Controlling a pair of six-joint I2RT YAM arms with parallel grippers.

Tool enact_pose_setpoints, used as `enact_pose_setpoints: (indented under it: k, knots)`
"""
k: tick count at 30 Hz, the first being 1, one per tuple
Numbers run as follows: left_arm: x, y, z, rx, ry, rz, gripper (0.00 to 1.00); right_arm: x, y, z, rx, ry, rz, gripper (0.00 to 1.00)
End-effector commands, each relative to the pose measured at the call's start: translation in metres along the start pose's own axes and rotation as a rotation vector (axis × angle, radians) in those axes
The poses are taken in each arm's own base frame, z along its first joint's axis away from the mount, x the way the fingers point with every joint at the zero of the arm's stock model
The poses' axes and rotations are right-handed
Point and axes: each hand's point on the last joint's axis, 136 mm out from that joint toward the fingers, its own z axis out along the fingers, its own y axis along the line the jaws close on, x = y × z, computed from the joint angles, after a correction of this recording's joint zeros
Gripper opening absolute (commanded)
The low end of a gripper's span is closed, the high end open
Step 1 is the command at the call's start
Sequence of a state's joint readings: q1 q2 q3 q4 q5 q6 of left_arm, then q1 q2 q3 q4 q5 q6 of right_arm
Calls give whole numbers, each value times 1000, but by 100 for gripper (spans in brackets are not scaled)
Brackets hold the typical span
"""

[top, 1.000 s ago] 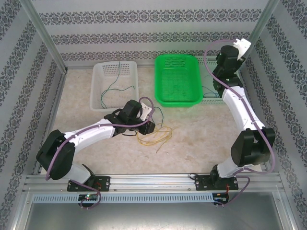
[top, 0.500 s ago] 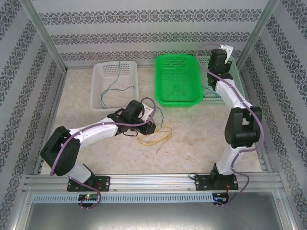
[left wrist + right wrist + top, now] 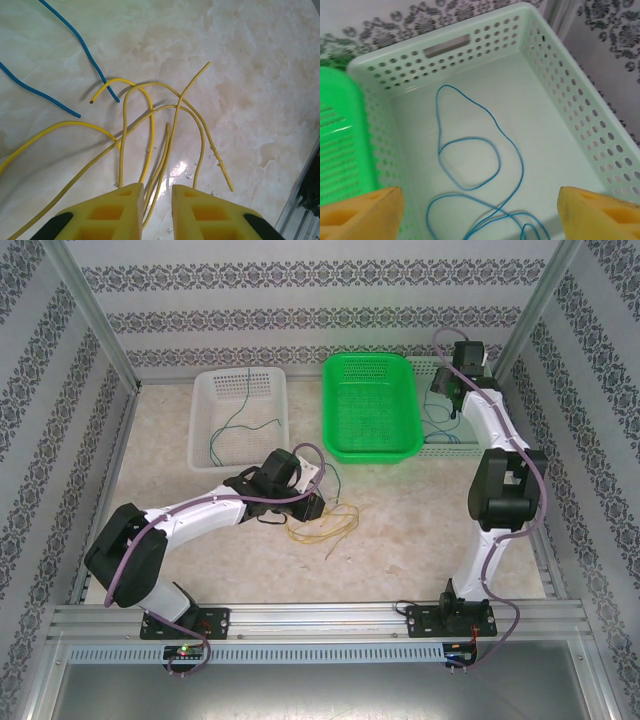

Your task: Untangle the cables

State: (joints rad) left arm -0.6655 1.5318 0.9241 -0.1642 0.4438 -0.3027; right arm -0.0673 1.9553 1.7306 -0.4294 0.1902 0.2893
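Hovering low over the worktop [image 3: 260, 75], the left pincer [image 3: 157, 200] has its tips nearly together, yellow cables [image 3: 176, 106] running out between them; whether they are pinched cannot be told. The strands fan straight ahead, lengthwise away from the tips. The right pincer [image 3: 480, 210], wide open, hangs well apart over a pale basket [image 3: 570, 115] holding a blue cable [image 3: 499, 159], so the left arm is nearer the tangle.

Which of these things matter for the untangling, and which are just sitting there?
Job:
yellow cables at the left gripper
loose blue cable beside them
blue cable in the pale basket
green cable in the white basket

Lying about:
green basket
purple arm cables
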Motion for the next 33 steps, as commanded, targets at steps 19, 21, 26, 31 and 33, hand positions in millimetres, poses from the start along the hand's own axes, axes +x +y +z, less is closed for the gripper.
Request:
enact_pose_setpoints:
  k: [19,21,26,31,33]
  knots:
    - [-14,22,-12,-134,-64,-51,41,223,95,-152,-433,319,-18,65]
    - [-17,24,-14,-140,-76,-59,45,249,96,-154,-419,354,-3,65]
    - [-22,25,-15,-143,-99,-73,60,292,104,-149,-394,426,44,62]
    - [-20,30,-15,-166,-97,-92,63,309,113,-149,-361,416,47,61]
    - [-20,29,-15,-163,-97,-93,63,319,113,-145,-333,431,46,61]
